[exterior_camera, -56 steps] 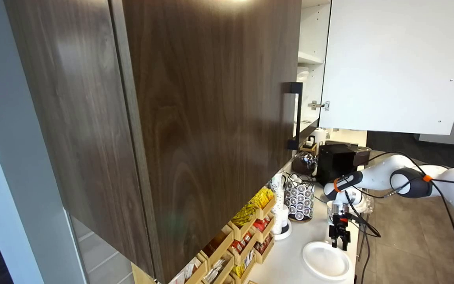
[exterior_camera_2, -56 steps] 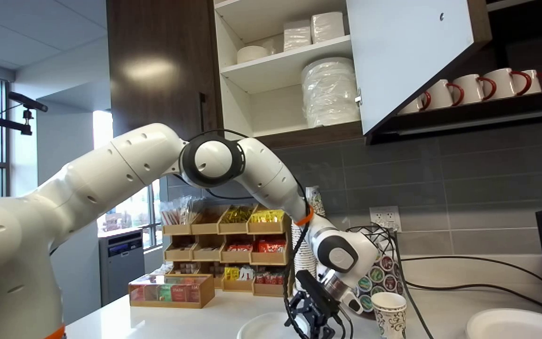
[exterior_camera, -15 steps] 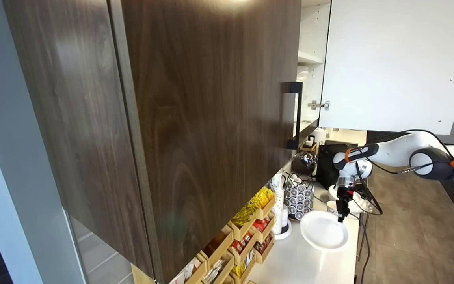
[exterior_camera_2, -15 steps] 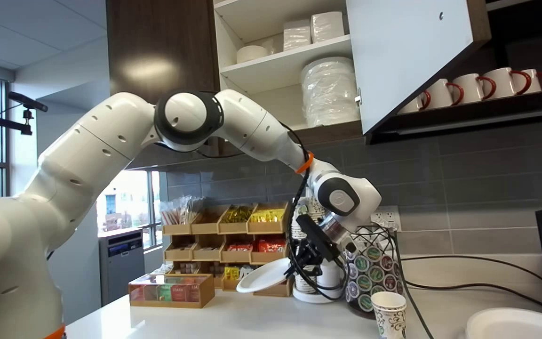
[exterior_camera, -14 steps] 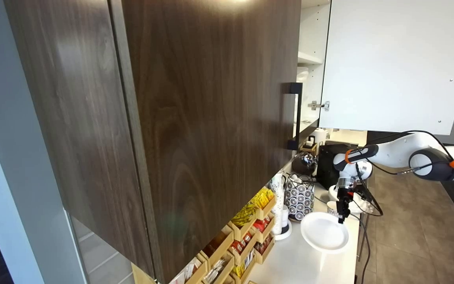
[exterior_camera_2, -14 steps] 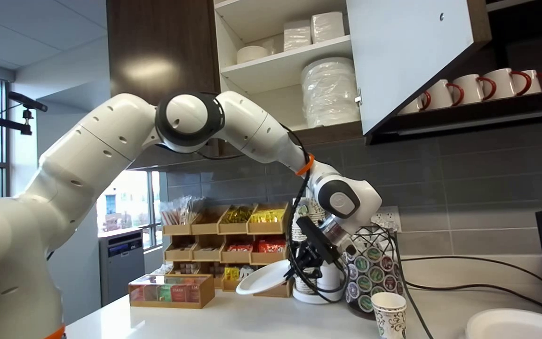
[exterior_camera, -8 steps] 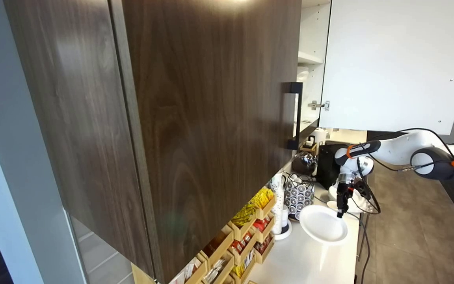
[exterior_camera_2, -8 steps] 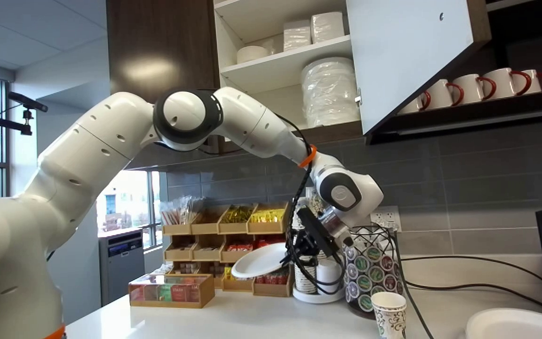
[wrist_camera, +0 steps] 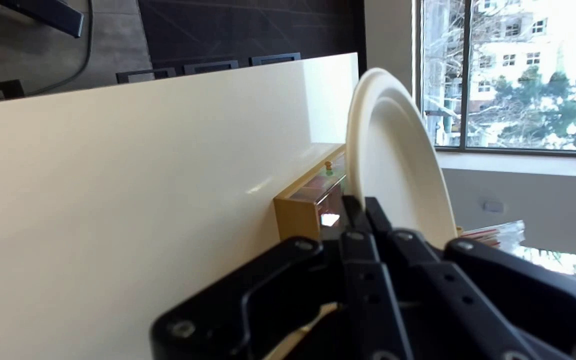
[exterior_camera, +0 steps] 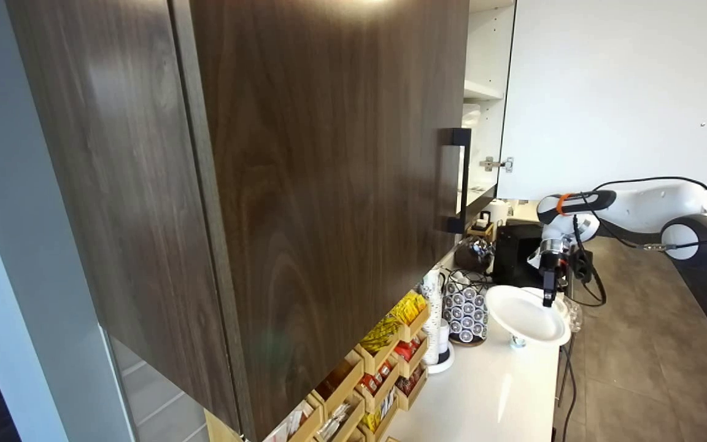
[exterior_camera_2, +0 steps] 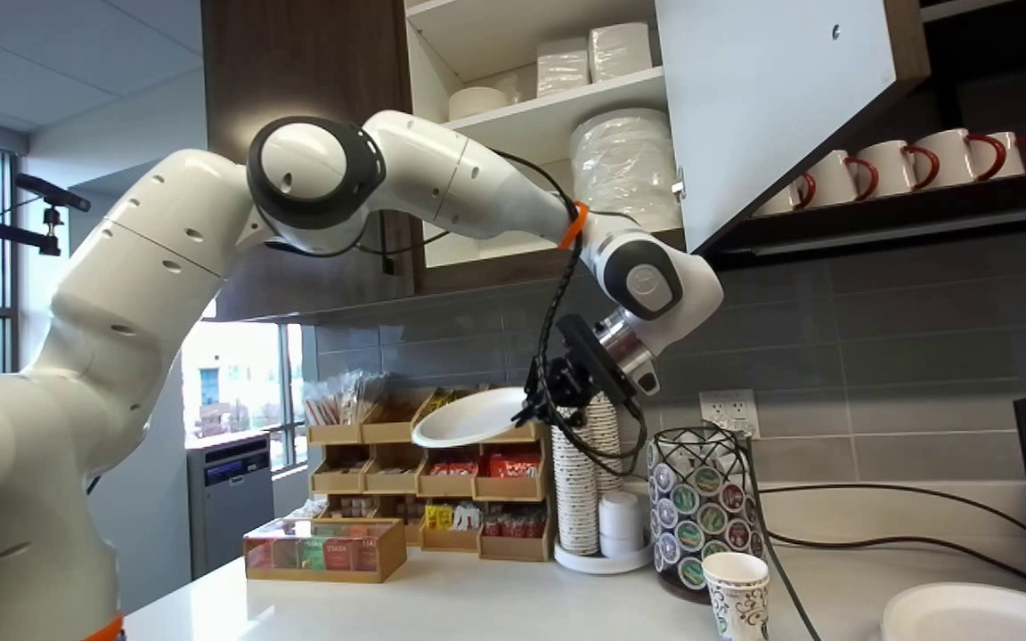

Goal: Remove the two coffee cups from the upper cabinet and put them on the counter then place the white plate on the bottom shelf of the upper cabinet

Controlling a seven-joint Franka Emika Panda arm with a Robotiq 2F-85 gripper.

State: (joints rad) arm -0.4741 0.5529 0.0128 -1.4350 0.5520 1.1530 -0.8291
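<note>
The white plate point(exterior_camera_2: 467, 420) hangs in the air above the counter point(exterior_camera_2: 442, 610), slightly tilted. My gripper point(wrist_camera: 366, 202) is shut on its rim, and the plate point(wrist_camera: 400, 155) stretches out beyond the fingertips in the wrist view. In an exterior view the plate point(exterior_camera: 524, 314) hangs over the coffee cups point(exterior_camera: 517, 342) and mostly covers them. These cups point(exterior_camera_2: 738, 601) appear nested, upright on the counter. The upper cabinet point(exterior_camera_2: 544, 125) stands open above; its bottom shelf point(exterior_camera_2: 506, 247) is partly hidden behind my arm and carries a tall wrapped white stack point(exterior_camera_2: 624, 165).
The open cabinet door point(exterior_camera_2: 771, 98) juts outward. Below are a condiment rack point(exterior_camera_2: 451, 485), a tower of paper cups point(exterior_camera_2: 577, 490), a capsule holder point(exterior_camera_2: 704, 512) and another white plate point(exterior_camera_2: 981, 614). Red-handled mugs point(exterior_camera_2: 896, 165) line a dark shelf. A tea box point(exterior_camera_2: 326, 550) sits on the counter.
The plate lay on the counter at first with my gripper at its edge. My gripper took hold of its rim and lifted it. Over the last second arm and plate rose further.
</note>
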